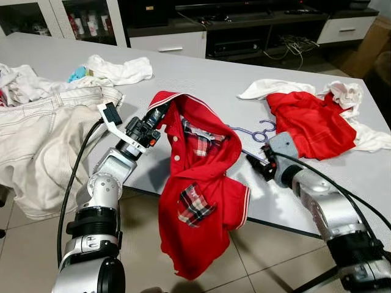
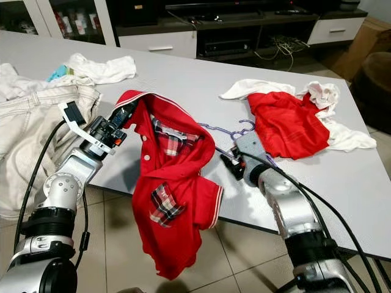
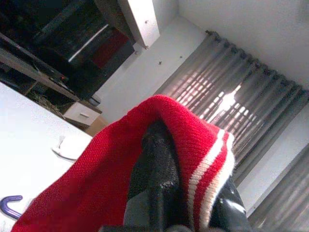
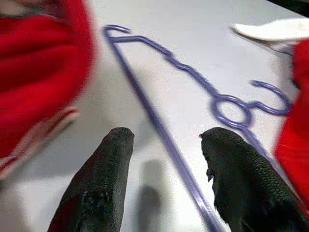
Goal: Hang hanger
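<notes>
Hanger (image 4: pixel 193 82) lies between spread right gripper (image 4: pixel 166 145) fingers; left gripper (image 3: pixel 159 159) pinches red shirt (image 1: pixel 201 183).

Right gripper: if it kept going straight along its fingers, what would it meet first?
Probably the purple hanger on the table: its bar runs between the open right gripper fingers. Depth is unclear.

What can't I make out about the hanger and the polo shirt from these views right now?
- Purple hanger: one end is hidden behind the red polo shirt in the eye views.
- Right end effector: open over the hanger bar, contact unclear.
- Left end effector: pinches the collar, which covers its tips.
- Shirt hem: hangs off the table, back unseen.
</notes>
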